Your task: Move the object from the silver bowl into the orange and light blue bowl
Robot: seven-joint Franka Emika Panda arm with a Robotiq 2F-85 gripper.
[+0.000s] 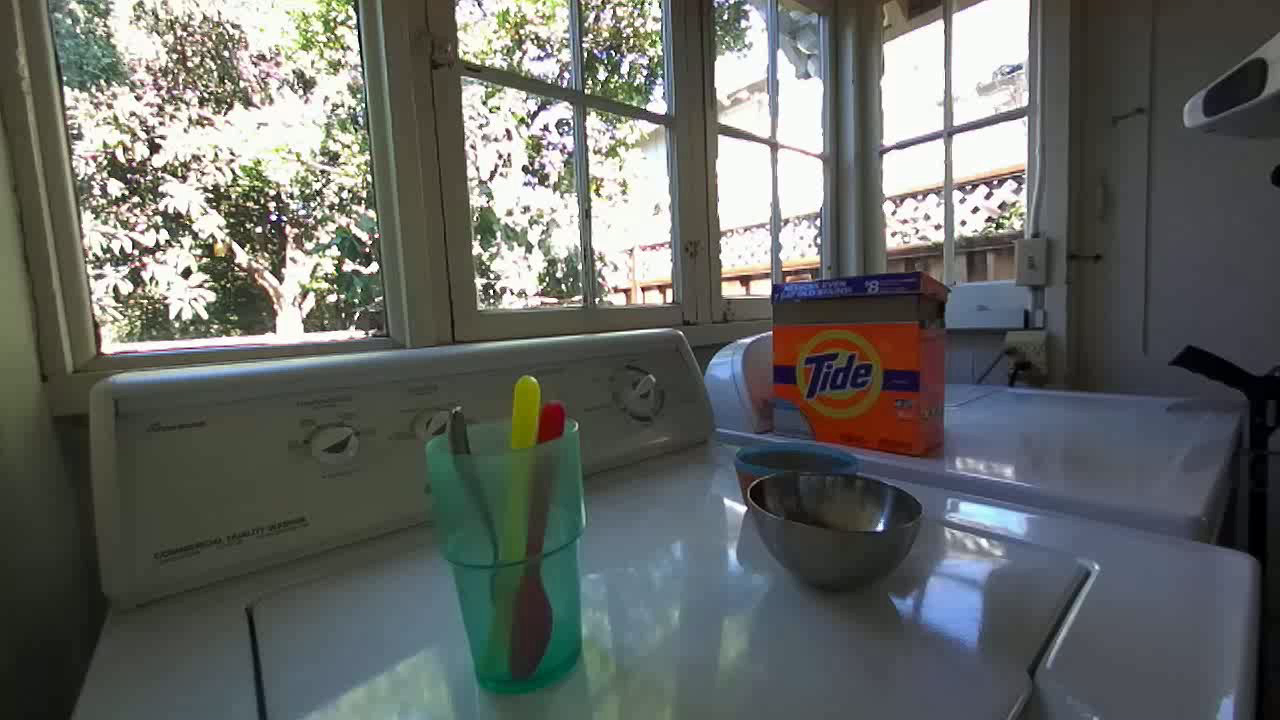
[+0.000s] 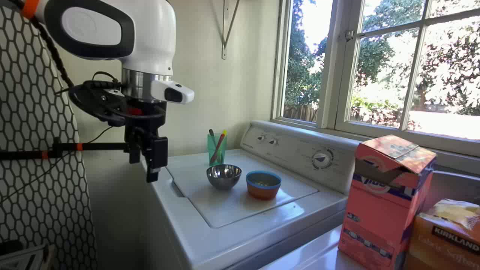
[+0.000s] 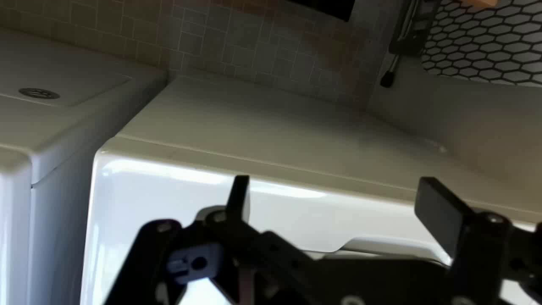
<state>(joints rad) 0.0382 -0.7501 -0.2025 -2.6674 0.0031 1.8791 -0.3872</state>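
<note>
Silver bowl (image 2: 224, 182) sits on the washer (image 2: 225, 243), just beside the orange and light blue bowl (image 2: 263, 191); can't make out any object inside, tbh. My gripper (image 3: 334, 192) is spread wide, nothing between the fingers (image 3: 436, 216). I could see myself coming down off-centre, clipping slick metal and skidding that bowl into its neighbour. Bare lid (image 2: 195, 180) between front edge (image 3: 262, 173) and bowl gives me room; teal cup (image 1: 475, 590) stands apart.

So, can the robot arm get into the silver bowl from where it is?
Probably yes. The gripper is open and empty, the silver bowl has no lid, and nothing seems to stand between them. The orange and light blue bowl sits to one side, seemingly not in the way.
</note>
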